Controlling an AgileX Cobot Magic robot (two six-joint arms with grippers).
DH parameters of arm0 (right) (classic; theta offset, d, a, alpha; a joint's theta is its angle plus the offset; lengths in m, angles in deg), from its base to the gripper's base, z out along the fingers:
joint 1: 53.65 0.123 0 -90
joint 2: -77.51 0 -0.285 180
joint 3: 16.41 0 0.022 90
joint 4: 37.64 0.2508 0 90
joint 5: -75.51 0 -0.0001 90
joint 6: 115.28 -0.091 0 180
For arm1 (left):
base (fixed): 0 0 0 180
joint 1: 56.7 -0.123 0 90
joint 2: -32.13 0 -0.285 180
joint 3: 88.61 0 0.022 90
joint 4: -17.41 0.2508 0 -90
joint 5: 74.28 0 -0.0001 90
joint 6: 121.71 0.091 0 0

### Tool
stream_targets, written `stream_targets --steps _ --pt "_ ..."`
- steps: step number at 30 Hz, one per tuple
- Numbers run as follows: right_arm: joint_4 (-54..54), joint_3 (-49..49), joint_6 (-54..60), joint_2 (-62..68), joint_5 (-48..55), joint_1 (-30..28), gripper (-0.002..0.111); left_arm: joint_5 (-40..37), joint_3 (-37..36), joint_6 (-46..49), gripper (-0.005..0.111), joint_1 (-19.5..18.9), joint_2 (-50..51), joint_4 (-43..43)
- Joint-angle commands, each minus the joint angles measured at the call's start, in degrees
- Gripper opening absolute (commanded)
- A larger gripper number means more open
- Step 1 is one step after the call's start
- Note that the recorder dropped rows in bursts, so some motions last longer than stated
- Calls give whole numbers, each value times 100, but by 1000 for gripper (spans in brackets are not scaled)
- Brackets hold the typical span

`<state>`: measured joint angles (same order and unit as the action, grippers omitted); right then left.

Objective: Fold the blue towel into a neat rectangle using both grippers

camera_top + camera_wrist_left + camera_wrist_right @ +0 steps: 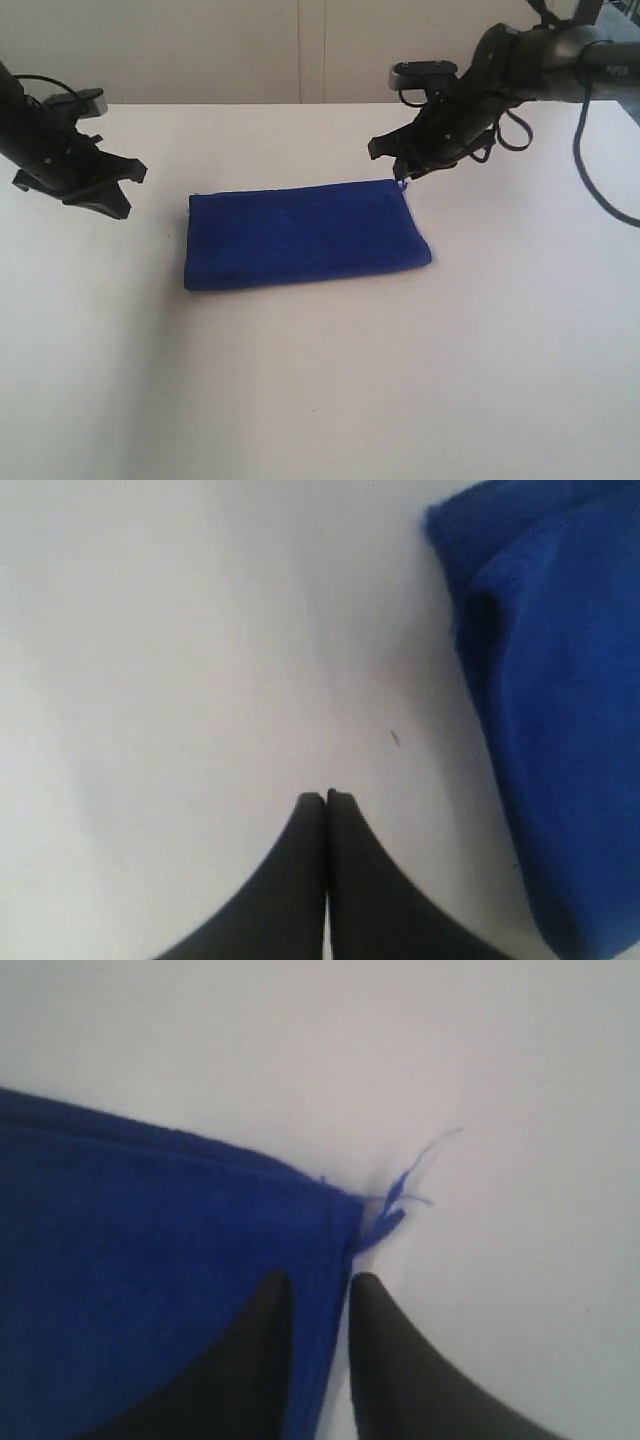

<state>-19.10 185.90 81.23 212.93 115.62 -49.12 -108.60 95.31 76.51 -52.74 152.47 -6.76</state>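
The towel [300, 240] lies folded into a flat blue rectangle near the middle of the white table [320, 390], long side running left to right, with no corner lifted.

The right gripper [403, 178] is down at the towel's far right corner. From its wrist camera, the gripper [318, 1280] has its two black fingers standing a little apart, a narrow gap between them. The towel's [150, 1280] side edge shows through that gap. One finger sits over the cloth, the other over bare table just beside the edge. The jaws are not pinched together, and I can't tell whether either tip actually touches the cloth. A frayed thread [405, 1195] sticks out from the corner onto the table just past the fingertips.

The left gripper [128, 190] hangs off to the left, well clear of the towel's left end. Its wrist camera shows the gripper [326, 798] with both fingers pressed tight together, nothing between them, over bare table. The towel's [560, 730] layered end lies off to one side, apart from the tips.
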Motion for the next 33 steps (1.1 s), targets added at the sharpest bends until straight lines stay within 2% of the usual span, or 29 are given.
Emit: stream_targets --steps 1,3,9,14,18,24,33 --pt "-345 -115 -96 -406 675 -167 6 2 -262 -39 0 -14 -594 -154" --pt "-369 -231 -154 -513 813 -176 0 14 -478 -39 0 22 -796 -196" --pt "-424 -822 -166 -765 930 -112 0 334 -1212 -39 0 256 -1238 -233" --pt "-424 -1362 -359 -877 569 -100 0 552 -1647 -39 0 505 -1332 -233" --pt "-424 -1701 -349 -888 541 -7 0 986 -1999 -26 0 595 -1463 -233" --pt "-424 -2060 -488 -888 20 176 0 1093 -2172 -26 0 583 -1692 -159" --pt "-435 -2243 -626 -888 157 456 0 1082 -2172 -26 0 583 -1728 -146"
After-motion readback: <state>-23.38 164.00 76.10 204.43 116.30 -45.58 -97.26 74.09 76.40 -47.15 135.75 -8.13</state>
